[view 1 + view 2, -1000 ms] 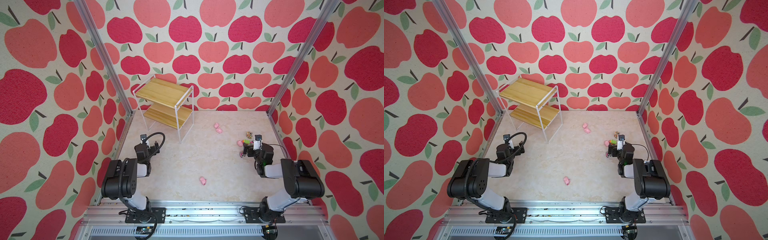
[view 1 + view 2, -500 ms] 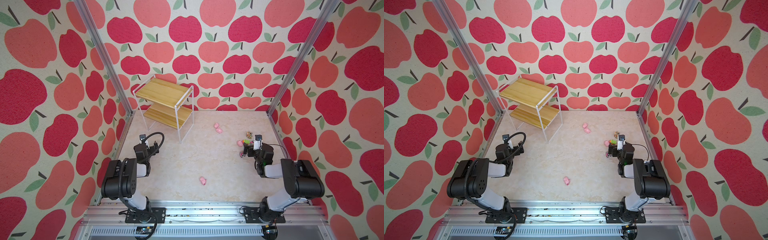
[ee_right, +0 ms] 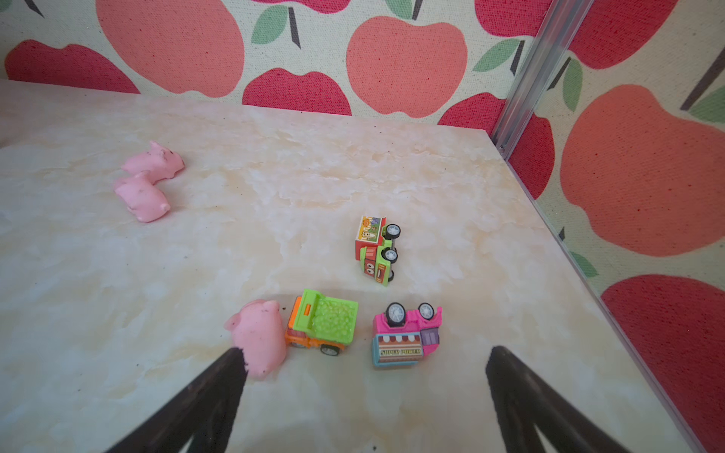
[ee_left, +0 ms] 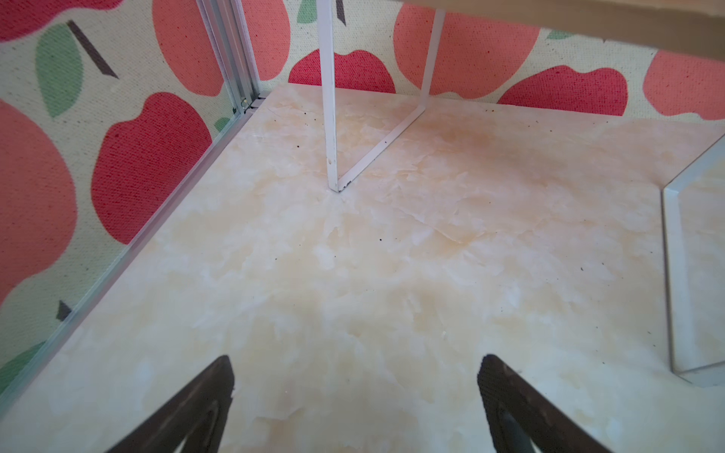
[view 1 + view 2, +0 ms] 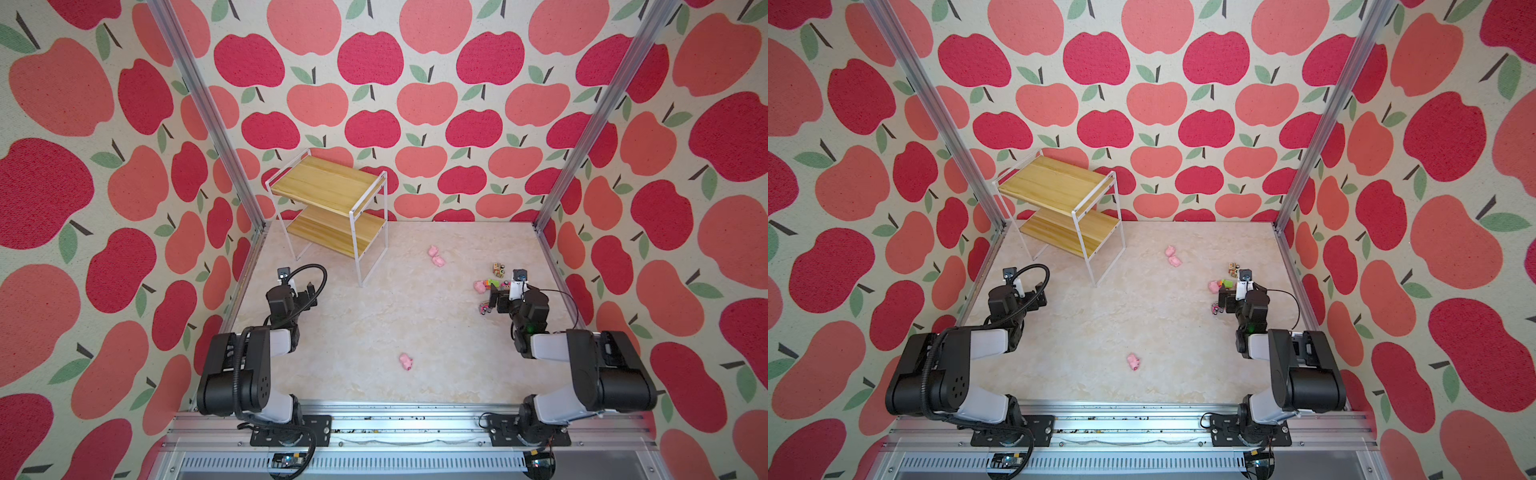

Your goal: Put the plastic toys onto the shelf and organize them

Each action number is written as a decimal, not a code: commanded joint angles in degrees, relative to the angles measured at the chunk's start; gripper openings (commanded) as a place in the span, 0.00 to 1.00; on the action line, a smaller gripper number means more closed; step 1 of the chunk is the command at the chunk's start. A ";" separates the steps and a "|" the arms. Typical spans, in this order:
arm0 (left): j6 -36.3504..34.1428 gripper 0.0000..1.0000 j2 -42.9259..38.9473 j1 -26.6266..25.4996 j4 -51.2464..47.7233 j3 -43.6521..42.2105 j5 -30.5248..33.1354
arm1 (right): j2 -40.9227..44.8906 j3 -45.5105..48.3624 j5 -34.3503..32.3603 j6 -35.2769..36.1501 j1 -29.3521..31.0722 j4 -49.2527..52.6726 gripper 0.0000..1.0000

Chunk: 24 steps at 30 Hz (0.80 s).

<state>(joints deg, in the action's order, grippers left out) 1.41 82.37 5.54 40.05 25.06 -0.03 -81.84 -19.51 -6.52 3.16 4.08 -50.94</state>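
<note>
The shelf (image 5: 328, 193) (image 5: 1054, 187) stands at the back left with both boards bare; its white leg (image 4: 329, 117) shows in the left wrist view. My left gripper (image 5: 309, 291) (image 4: 355, 359) is open over bare floor in front of it. My right gripper (image 5: 494, 298) (image 3: 365, 353) is open and low at the right. Just beyond its fingertips lie a pink pig (image 3: 261, 337), a green-and-orange truck (image 3: 323, 325) and a pink truck (image 3: 406, 337) on its side. Farther off are an orange-green truck (image 3: 376, 247) on its side and two pigs (image 3: 147, 182) (image 5: 436, 255). Another small truck (image 5: 484, 308) lies beside the gripper. A lone pig (image 5: 406, 361) sits front centre.
Apple-patterned walls and aluminium posts (image 5: 582, 137) close the marble floor (image 5: 374, 316) on three sides. The right wall runs close beside the right gripper. A metal rail (image 5: 374, 419) with both arm bases borders the front.
</note>
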 commanded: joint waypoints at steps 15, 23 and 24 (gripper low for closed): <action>42.31 0.84 -15.64 -6.07 0.25 5.27 -22.74 | 16.40 -14.34 -6.96 -7.55 26.30 18.95 0.99; 44.87 0.60 -3.74 -12.38 8.71 11.71 -22.42 | 14.77 -16.12 -5.43 -8.22 31.93 17.69 0.99; 44.25 0.59 -2.67 -12.79 8.60 12.56 -22.16 | 15.31 -16.01 -5.14 -8.17 32.02 17.99 0.99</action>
<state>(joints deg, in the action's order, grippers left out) 45.17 78.17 -6.15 44.21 34.17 -22.06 -67.77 -33.61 -11.94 -3.64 35.64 -33.28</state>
